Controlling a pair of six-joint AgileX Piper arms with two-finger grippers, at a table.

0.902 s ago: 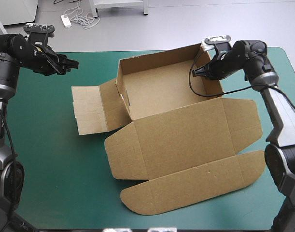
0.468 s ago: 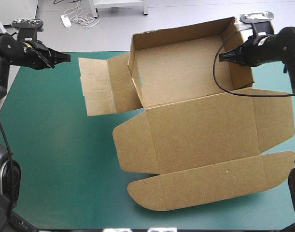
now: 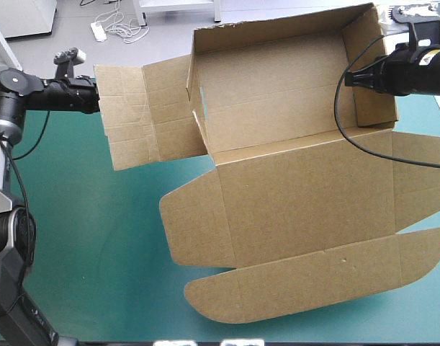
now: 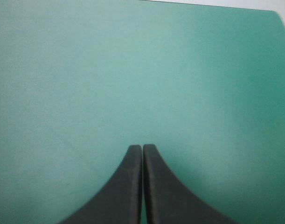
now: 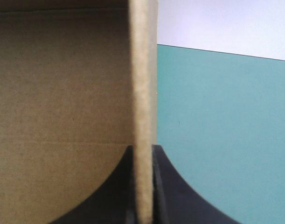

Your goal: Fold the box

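Observation:
The brown box [image 3: 277, 94] hangs above the teal-green cover [image 3: 97, 238], tilted, its tray walls raised. Its broad lid [image 3: 306, 202] with a rounded front flap spreads toward the near edge. My right gripper [image 3: 351, 79] is shut on the tray's right wall; in the right wrist view that wall's edge [image 5: 143, 70] stands between the black fingers [image 5: 143, 148]. A creased side flap [image 3: 133, 115] sticks out to the left. My left gripper [image 3: 96, 101] reaches that flap's outer edge, its tip hidden there. In the left wrist view it [image 4: 142, 147] is shut on nothing, over bare cover [image 4: 133, 70].
Bare teal-green cover lies left of and in front of the box. In the right wrist view the table's edge [image 5: 226, 52] runs beyond the held wall, with pale floor past it.
The right gripper has lifted the box higher and farther right. The left gripper has shut and swung right, up to the side flap's edge.

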